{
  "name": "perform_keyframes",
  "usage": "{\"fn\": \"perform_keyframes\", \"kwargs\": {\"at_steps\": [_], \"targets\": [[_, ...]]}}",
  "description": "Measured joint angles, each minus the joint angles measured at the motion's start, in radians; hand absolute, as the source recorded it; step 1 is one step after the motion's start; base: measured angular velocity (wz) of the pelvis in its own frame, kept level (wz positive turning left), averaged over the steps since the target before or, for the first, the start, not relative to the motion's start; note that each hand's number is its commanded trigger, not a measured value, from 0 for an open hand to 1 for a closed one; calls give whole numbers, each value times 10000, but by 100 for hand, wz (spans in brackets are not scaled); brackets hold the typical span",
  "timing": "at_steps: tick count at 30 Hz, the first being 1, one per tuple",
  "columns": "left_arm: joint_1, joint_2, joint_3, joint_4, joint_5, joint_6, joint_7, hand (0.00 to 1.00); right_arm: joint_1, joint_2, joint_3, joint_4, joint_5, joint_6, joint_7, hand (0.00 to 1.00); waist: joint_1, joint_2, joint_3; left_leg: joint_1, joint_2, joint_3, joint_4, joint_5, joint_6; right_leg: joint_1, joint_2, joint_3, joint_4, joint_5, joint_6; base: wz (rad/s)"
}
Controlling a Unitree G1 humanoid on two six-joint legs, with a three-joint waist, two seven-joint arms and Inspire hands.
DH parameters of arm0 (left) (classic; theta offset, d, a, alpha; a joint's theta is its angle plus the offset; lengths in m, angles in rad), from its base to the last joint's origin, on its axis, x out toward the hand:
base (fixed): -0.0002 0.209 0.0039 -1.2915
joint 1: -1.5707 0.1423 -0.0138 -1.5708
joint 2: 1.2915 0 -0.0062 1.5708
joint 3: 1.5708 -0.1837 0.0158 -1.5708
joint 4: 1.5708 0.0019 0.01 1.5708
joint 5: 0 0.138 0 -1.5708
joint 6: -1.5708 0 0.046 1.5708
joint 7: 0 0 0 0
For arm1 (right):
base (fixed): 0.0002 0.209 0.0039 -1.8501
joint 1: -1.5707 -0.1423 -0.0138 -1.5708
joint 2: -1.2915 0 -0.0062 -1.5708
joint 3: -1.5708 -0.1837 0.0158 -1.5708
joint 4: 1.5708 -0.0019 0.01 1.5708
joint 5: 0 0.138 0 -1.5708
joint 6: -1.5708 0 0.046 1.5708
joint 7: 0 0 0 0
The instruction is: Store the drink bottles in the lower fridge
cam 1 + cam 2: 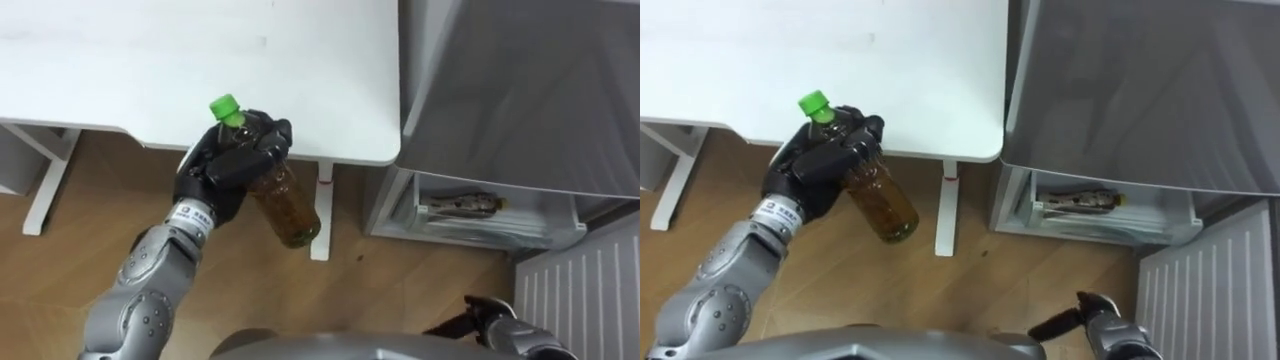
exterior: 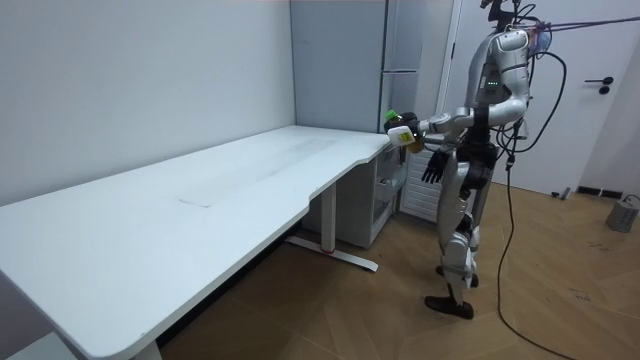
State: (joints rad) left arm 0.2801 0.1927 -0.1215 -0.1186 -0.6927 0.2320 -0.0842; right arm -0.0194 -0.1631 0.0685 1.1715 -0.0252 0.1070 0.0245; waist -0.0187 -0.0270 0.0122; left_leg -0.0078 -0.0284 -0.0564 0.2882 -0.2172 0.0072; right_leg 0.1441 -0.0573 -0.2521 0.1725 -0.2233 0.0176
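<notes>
Now the left hand (image 1: 225, 165) is wrapped round the tilted bottle (image 1: 288, 205), held clear of the worktop (image 1: 150, 60) edge, probably for carrying to the open lower fridge (image 1: 520, 238); the right hand (image 1: 1095, 316) hangs low, fingers loose.

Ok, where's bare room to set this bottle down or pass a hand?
The white table top is bare right up to its edge beside the fridge. The strip of floor between the table leg and fridge is open. In the lower fridge tray another bottle fills the left; the right end looks free. The left robot hand holds the bottle.
</notes>
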Motion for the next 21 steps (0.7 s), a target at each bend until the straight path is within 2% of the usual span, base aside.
{"fn": "perform_keyframes", "kwargs": {"at_steps": [2,9,11,15,21], "targets": [[-2,-6,0,322,65,-46,-12,100,-23,32,145,-130,224,-148,15,0,12,29,-9,21,10,10,-1,0,0,8,3,19,20,1,-1,0],[-1,-37,-11,522,2332,-195,-71,100,-18,121,566,-640,147,-328,236,0,45,34,-9,-84,31,87,-40,-2,2,-99,-13,35,126,3,-5,0],[-1,-83,-12,520,2789,-365,-74,100,19,117,675,-1111,58,-423,230,0,61,58,-31,-182,49,135,7,3,10,-200,-13,36,152,5,-7,0],[0,-87,-50,520,2949,-501,-72,100,13,95,1016,-1470,78,-740,238,0,63,71,-77,-167,56,157,37,6,13,-232,-13,34,153,7,-11,0],[-1,-49,-84,555,3165,-1159,-70,100,33,115,1388,-1763,75,-1028,747,0,59,162,-76,-144,46,114,41,7,12,-163,-16,-48,152,8,-11,3]]}}
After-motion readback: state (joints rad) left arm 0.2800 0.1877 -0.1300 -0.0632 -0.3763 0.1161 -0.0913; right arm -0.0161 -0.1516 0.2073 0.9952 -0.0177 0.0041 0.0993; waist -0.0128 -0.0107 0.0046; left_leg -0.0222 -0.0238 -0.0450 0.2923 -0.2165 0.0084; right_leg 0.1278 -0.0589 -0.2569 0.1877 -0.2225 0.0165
